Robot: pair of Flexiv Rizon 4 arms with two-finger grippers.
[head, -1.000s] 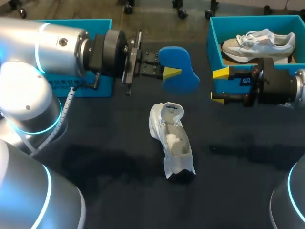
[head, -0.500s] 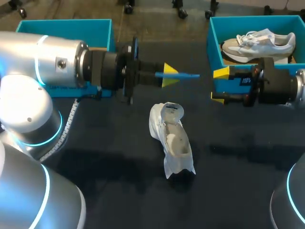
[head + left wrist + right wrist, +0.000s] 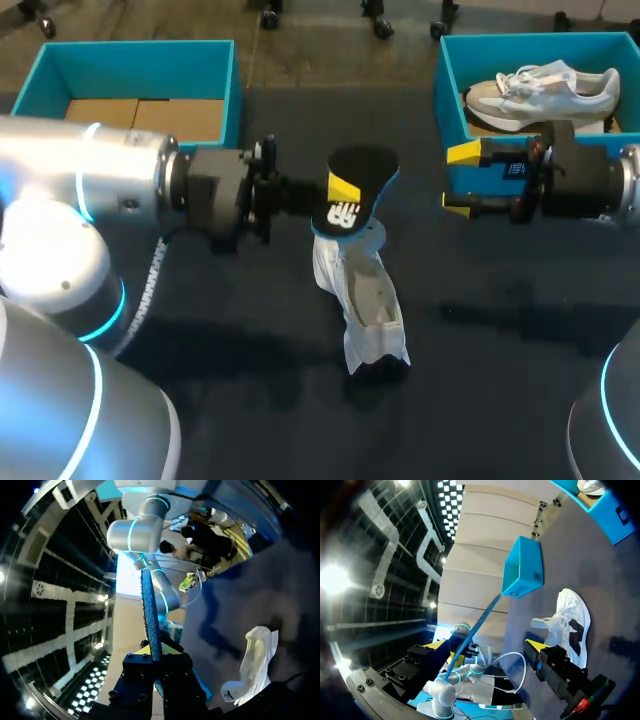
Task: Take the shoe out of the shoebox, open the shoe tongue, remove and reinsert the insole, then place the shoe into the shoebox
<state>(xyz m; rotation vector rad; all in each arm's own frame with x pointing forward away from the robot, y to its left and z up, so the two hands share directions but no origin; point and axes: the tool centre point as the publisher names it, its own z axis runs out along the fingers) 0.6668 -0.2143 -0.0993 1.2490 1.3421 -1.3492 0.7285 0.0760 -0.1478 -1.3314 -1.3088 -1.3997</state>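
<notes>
On the dark tabletop (image 3: 200, 340) the shoe (image 3: 360, 290) lies central. At its 12 o'clock the left fingers (image 3: 343, 187) pinch the insole (image 3: 358, 172); the right fingers (image 3: 463, 154) are spread at 2 o'clock. Misaligned, the insole could buckle against the tongue.

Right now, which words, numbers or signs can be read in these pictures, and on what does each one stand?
No text reads clearly enough to quote.
The insole in the left gripper: white logo mark, no legible words.
The right shoebox: blue label, print too small.
</notes>
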